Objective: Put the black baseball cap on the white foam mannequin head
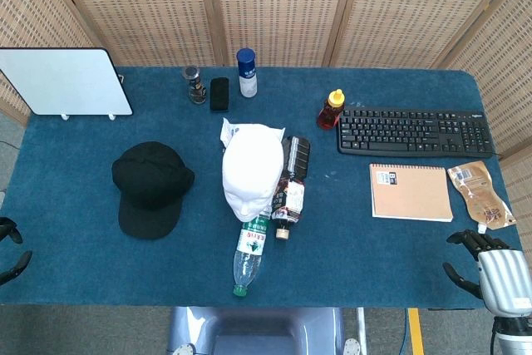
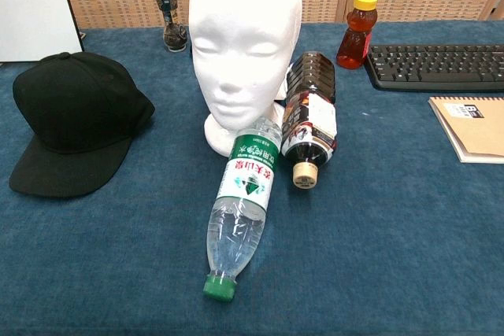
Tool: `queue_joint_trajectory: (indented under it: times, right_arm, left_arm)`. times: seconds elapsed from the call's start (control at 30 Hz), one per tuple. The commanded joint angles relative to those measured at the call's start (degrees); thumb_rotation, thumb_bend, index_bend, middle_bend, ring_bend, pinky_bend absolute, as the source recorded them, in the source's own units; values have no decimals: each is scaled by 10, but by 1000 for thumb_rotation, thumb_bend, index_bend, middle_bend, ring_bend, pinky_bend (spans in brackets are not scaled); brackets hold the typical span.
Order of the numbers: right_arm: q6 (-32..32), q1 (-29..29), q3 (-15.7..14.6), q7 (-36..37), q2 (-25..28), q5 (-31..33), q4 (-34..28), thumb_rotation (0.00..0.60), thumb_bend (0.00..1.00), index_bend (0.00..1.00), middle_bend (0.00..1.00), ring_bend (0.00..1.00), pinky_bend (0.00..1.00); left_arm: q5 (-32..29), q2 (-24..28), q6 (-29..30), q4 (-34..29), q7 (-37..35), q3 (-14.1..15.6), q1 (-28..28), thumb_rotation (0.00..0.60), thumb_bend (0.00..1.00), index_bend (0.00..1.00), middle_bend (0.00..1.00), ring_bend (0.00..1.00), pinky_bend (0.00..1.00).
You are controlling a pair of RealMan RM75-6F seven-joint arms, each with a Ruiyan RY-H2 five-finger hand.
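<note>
The black baseball cap [image 1: 151, 186] [image 2: 75, 120] lies on the blue table left of centre, brim toward the front edge. To its right stands the white foam mannequin head [image 1: 252, 171] [image 2: 246, 47], upright and bare, facing the front. My left hand [image 1: 12, 251] shows only as dark fingertips at the far left edge, well left of the cap. My right hand [image 1: 490, 268] hovers at the front right corner, fingers spread and empty. The chest view shows neither hand.
A clear water bottle [image 1: 251, 253] [image 2: 241, 217] and a dark bottle [image 1: 291, 186] [image 2: 310, 119] lie against the head's base. A notebook [image 1: 411, 192], snack pouch [image 1: 480, 194], keyboard [image 1: 415, 131], honey bottle [image 1: 331, 110], whiteboard [image 1: 66, 81], blue-capped can [image 1: 247, 72] and phone [image 1: 219, 94] fill the rest.
</note>
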State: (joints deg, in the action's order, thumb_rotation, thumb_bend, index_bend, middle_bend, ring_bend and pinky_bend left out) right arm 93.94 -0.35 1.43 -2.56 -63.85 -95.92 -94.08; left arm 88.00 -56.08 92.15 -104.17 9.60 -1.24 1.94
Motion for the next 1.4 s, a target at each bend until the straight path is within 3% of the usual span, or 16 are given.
queue_joint_trajectory:
  times: [0.03,0.87,1.23,1.4]
  right_arm:
    - [-1,1,0,-1,1,0,-1,600,233,426,471,513,579]
    - [18,-10,-4,0,10,-10,-8,600,234,426,472,513,579]
    - [18,-13,-6,3,12,-7,-5,600,233,426,472,513,579]
    - [19,-16,-7,3,13,-7,-5,600,233,426,472,513,579]
  left_arm:
    - [0,-1,-1,1,0,1,0,600,234,530,390,313,529]
    - [-1,18,23,6,-18,-8,8,600,234,530,390,312,529]
    - [3,10,-20,15,-6,-1,-12,600,233,530,390,312,527]
    - [13,-17,-53,41,4,2,-34,600,102,529,390,312,521]
